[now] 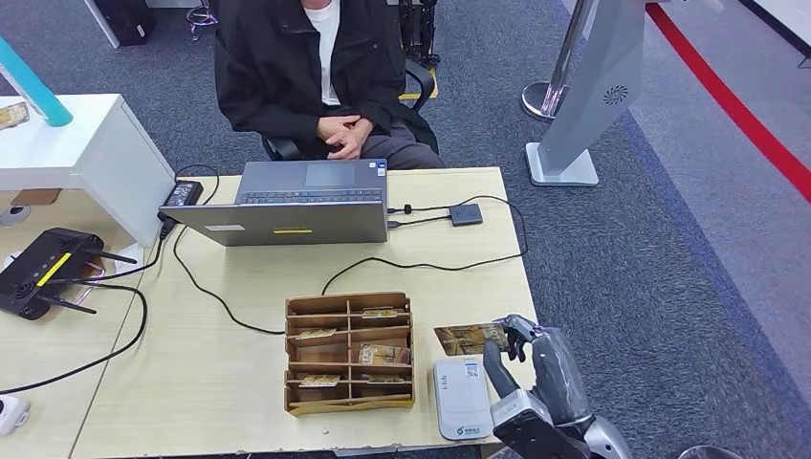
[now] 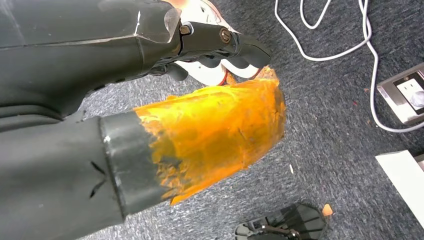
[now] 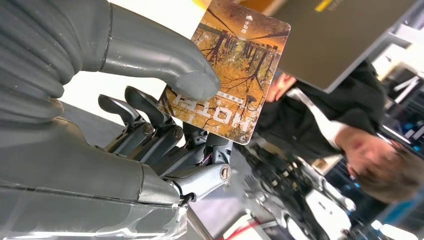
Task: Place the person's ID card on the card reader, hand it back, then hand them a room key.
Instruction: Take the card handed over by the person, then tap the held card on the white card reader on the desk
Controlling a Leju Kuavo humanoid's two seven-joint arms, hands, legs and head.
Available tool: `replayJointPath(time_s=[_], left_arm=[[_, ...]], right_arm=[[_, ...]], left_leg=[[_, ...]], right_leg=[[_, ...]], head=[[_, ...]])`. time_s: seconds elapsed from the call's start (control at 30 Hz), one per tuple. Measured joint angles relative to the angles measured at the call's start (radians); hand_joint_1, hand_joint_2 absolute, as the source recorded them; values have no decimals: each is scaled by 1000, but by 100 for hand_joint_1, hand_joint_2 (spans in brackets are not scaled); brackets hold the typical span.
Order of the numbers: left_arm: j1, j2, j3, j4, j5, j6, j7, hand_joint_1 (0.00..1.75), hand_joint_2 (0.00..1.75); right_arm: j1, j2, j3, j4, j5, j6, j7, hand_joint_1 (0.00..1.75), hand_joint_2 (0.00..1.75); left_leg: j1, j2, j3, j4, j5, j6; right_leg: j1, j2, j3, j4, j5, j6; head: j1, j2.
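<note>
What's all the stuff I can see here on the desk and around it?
Laptop: one, grey, far side of desk.
Card tray: one, brown, near middle, cards in some slots.
Card reader: one, white, right of tray.
Hotel card: one, autumn-forest print, held above desk.
Adapter: one, dark, right of laptop.
Router: one, black, left table.
Person: one, dark jacket, seated behind laptop.
Right hand: pinches the card.
Left hand: dark, above carpet.
</note>
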Motion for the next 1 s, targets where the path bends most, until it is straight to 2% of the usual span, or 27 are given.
replayJointPath(time_s=[0.4, 1.0], left_arm=[[0, 0, 0, 0, 3, 4, -3, 0, 0], [2, 0, 2, 0, 12, 19, -12, 0, 0]], right_arm=[[19, -15, -1, 23, -44, 1, 21, 175, 175], [17, -82, 65, 101, -123, -17, 84, 175, 175]], left_leg=[[0, 0, 0, 0, 0, 0], [0, 0, 0, 0, 0, 0]], right_leg=[[0, 0, 0, 0, 0, 0], [0, 0, 0, 0, 0, 0]], head=[[0, 0], [0, 0]])
